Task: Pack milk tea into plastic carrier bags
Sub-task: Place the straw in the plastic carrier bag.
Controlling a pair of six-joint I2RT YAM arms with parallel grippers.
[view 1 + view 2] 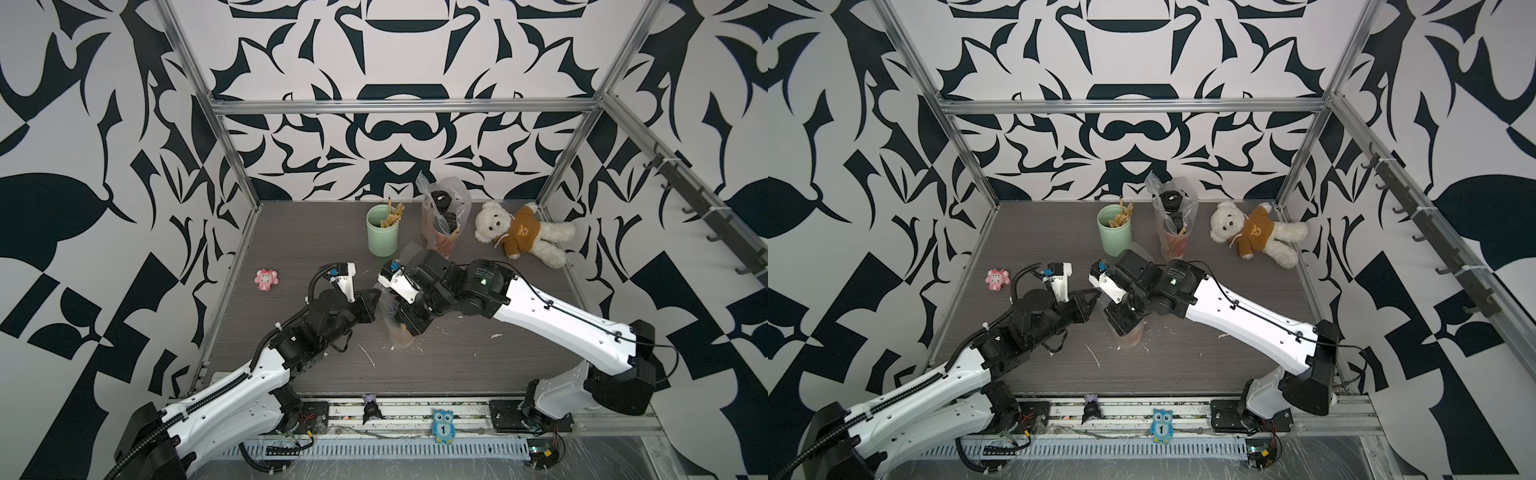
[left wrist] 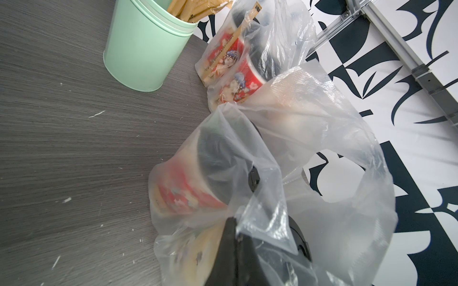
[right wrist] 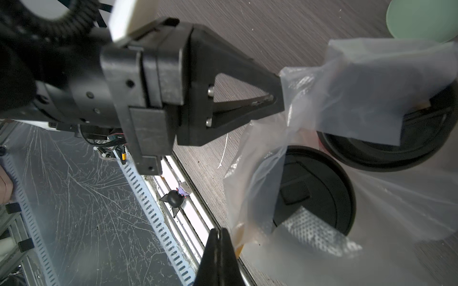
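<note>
Pinching the near plastic bag (image 3: 334, 74): left claw (image 3: 280, 99); right claw (image 3: 220, 232) closed alongside.

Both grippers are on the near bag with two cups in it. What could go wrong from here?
1. The left gripper and right gripper appear shut on the clear thin plastic bag; pulling apart could tear it or slip it free.
2. A sideways tug might tip the black-lidded paper cups inside.
3. Both grippers work close together; they could collide.
</note>
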